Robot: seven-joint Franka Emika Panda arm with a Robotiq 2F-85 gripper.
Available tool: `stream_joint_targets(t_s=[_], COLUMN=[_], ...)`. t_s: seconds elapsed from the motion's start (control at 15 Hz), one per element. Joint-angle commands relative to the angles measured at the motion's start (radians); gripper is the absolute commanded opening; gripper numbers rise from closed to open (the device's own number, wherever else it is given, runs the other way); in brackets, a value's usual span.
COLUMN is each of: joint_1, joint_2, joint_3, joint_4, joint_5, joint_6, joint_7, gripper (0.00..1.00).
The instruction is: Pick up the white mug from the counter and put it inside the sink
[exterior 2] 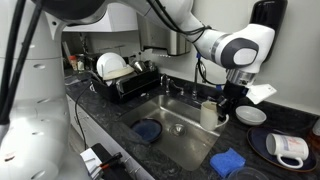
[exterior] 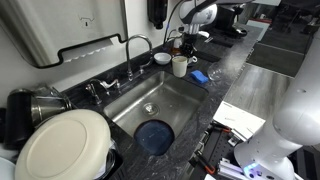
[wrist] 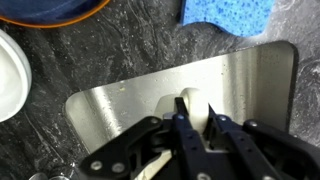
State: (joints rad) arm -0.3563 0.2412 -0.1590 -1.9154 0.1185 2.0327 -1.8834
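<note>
In an exterior view the white mug [exterior: 180,67] is held upright in the air over the sink, near its far corner. The pincer [exterior: 181,50] comes down on it from straight above, but its opening cannot be told from here. A small white bowl [exterior: 162,59] sits just beside the mug, a blue sponge [exterior: 199,76] lies near it along the sink's rim, and a blue dish [exterior: 153,137] lies inside the sink.

In an exterior view from across the sink, the mug [exterior 2: 209,114] is above the basin, with the pincer [exterior 2: 222,99] at its handle. Another white cup [exterior 2: 290,148] lies well away from the sink.

In the wrist view the pincer's fingers [wrist: 180,115] are drawn nearly together with a cream strip of the mug's handle between them, so they seem clamped on it. A brushed steel panel [wrist: 110,100] lies below. The mug is off the surface.

The mug looks like glazed ceramic: stiff, light, slippery and liable to chip. The handle shows, and it seems the right hold, gripped firmly. It should go down gently onto the sink's bare steel, clear of the blue dish.
</note>
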Motion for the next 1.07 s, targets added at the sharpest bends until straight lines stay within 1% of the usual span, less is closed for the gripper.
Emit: stream_joint_targets(t_s=[0.0,0.27,0.47,0.67,1.0], joint_1=[0.032,0.063,0.085,0.102,0.141], joint_2=[-0.051,-0.035,-0.023,-0.014,0.007], joint_3=[-0.003,0.007,0.023,0.051,0.075], joint_4=[-0.083,-0.131,-0.178,-0.230,-0.295], joint_5=[0.024,0.038,0.067,0.104,0.051], joint_6=[0.035,0.084,0.157,0.266,0.461], joint_7=[0.079,0.172,0.224,0.241,0.292], gripper=[0.04,0.04,0.04,0.04,0.04])
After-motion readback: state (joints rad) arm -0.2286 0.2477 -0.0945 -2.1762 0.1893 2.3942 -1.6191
